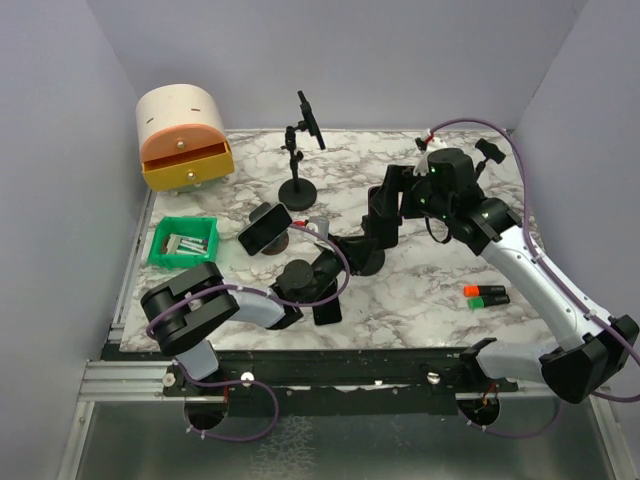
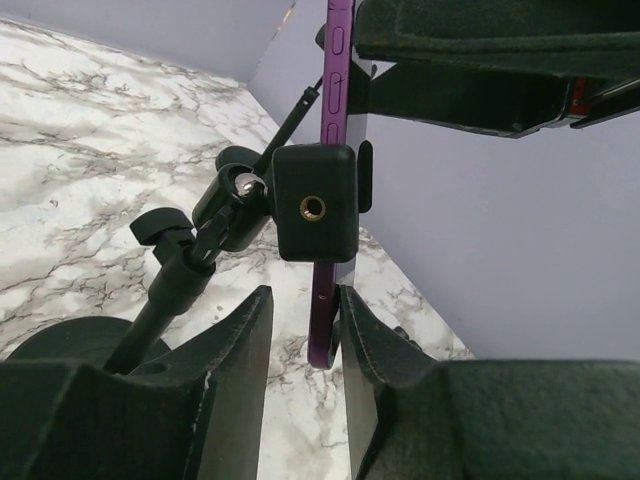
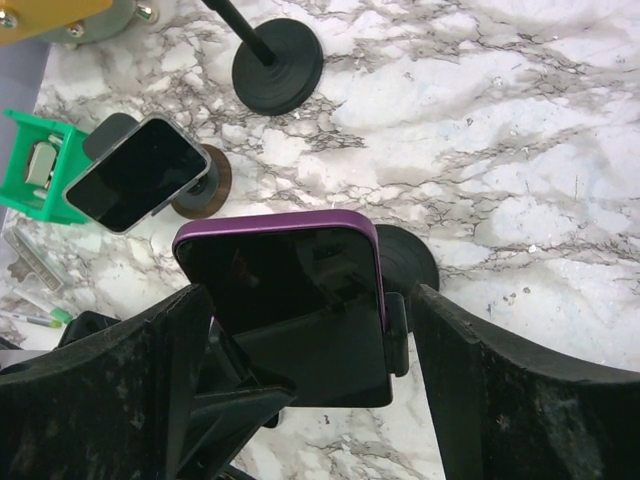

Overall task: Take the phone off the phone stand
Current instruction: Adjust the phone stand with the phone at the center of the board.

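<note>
The phone (image 3: 285,275) sits clamped in the stand (image 2: 313,205), clear of the table (image 1: 420,300). In the left wrist view it shows edge-on as a thin purple strip. Its upper end is cut off by the frame and crowded by the right arm's dark bulk.

The left gripper (image 2: 303,300) straddles the phone's lower end with its jaws narrowly parted. One finger (image 2: 360,350) lies just beside the rim, perhaps touching, and a sliver of gap shows on the other side, so no firm pinch can be read. The stand's base is mostly hidden behind that gripper.

The right gripper (image 3: 310,295) is spread wide, a finger on either side of the phone and apart from it on the clamp side. Both fingers run off the bottom edge. The dark screen blends into the clamp below it.

From above, the two grippers cover only part of the phone — the rest shows between them, above the stand's round base. A second phone (image 3: 135,170) rests well apart on its own mount.
</note>
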`<state>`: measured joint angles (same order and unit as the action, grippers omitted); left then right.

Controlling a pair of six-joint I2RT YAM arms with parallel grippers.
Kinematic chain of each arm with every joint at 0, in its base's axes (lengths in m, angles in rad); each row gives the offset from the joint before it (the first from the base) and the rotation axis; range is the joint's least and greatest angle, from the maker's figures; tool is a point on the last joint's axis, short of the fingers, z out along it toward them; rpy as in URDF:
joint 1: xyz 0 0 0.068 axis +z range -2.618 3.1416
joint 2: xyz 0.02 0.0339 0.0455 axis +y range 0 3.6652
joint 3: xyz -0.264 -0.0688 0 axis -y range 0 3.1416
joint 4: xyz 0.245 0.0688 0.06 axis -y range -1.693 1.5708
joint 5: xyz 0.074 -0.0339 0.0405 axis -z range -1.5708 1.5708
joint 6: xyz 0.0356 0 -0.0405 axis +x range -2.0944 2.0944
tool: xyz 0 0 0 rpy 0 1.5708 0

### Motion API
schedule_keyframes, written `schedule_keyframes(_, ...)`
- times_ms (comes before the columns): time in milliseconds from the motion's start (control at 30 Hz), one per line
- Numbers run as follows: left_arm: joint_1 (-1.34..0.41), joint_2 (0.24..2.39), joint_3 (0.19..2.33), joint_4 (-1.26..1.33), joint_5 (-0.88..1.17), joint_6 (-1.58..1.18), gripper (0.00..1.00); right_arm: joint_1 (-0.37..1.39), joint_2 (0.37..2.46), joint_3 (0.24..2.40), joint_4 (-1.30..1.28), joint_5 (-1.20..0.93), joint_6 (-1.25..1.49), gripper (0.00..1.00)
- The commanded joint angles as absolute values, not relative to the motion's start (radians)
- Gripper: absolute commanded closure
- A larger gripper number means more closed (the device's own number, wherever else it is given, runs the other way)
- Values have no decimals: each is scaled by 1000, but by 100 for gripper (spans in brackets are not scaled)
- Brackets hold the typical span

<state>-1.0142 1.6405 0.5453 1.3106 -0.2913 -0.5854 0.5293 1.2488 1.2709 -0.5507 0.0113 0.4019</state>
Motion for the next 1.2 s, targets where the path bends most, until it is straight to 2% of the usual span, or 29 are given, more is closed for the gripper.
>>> schedule_keyframes(0, -1002, 1613, 511, 1266, -302, -570, 64, 534, 1211, 1282, -583, 44, 390, 13)
schedule_keyframes(233, -1002, 1576, 481, 1261, -305, -575, 55, 534, 1186, 1282, -597, 48, 396, 8)
schedule_keyframes(500, -1002, 1533, 464, 1242, -302, -574, 51, 534, 1155, 1276, -598, 21, 385, 1)
schedule_keyframes(1167, -1002, 1523, 473, 1227, -295, -555, 50, 534, 1213, 1231, -521, 114, 541, 0)
